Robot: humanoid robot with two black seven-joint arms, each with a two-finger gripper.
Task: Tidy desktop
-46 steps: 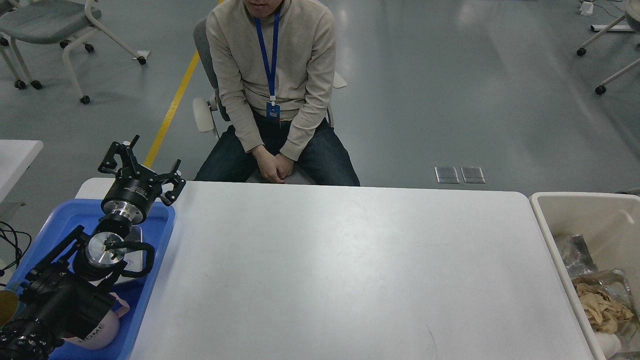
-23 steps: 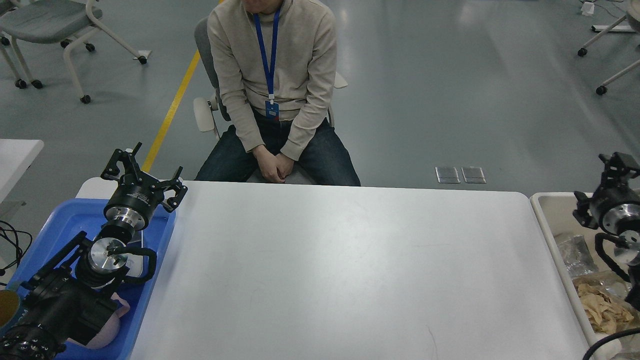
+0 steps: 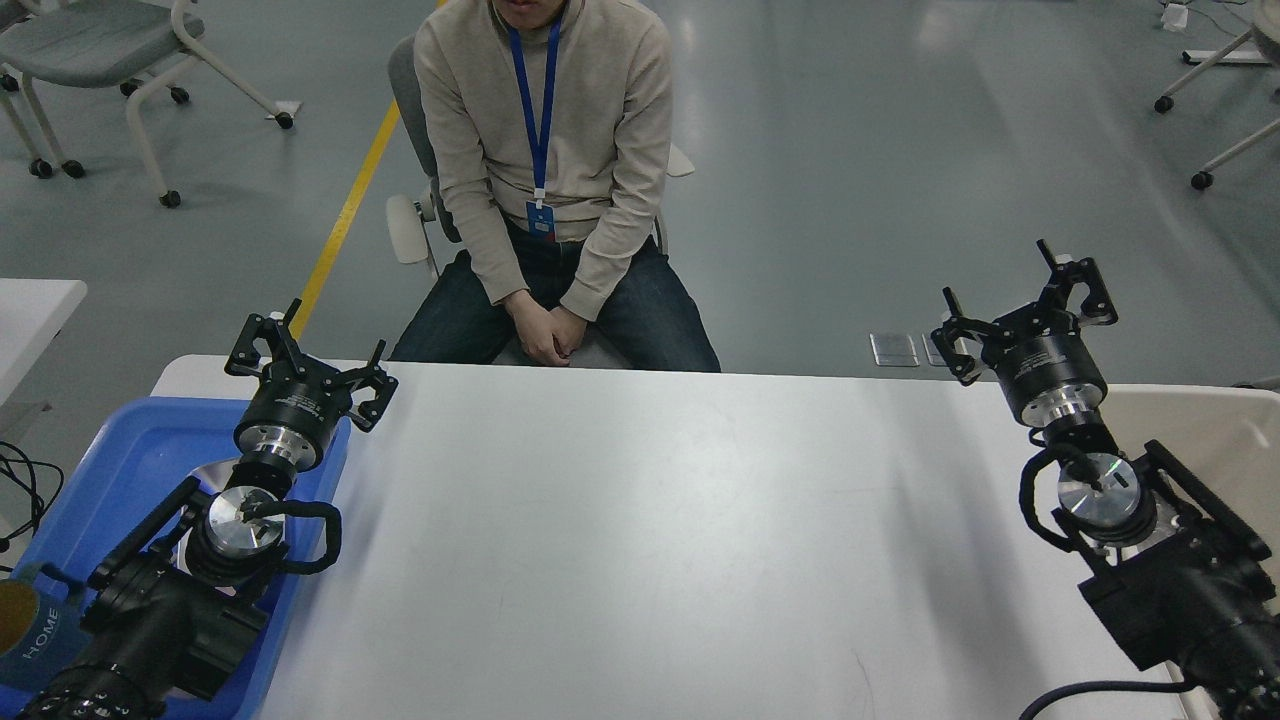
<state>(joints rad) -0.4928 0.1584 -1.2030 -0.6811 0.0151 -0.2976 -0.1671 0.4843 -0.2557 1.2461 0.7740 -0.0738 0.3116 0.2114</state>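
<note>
Spread wide and carrying nothing, left gripper over the desktop's far left corner by the blue tray, right gripper past its far right corner — both still moving, nothing loose visible on the white top.

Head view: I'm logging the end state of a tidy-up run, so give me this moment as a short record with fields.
desktop: white tabletop, nothing lying on its visible surface
left gripper: open, holding nothing, raised over the table's far left corner beside the blue tray
right gripper: open, holding nothing, raised near the far right corner
blue tray: at the left edge, partly hidden by the left arm
beige bin: at the right edge, mostly hidden by the right arm
person: seated behind the table, hands clasped
</note>
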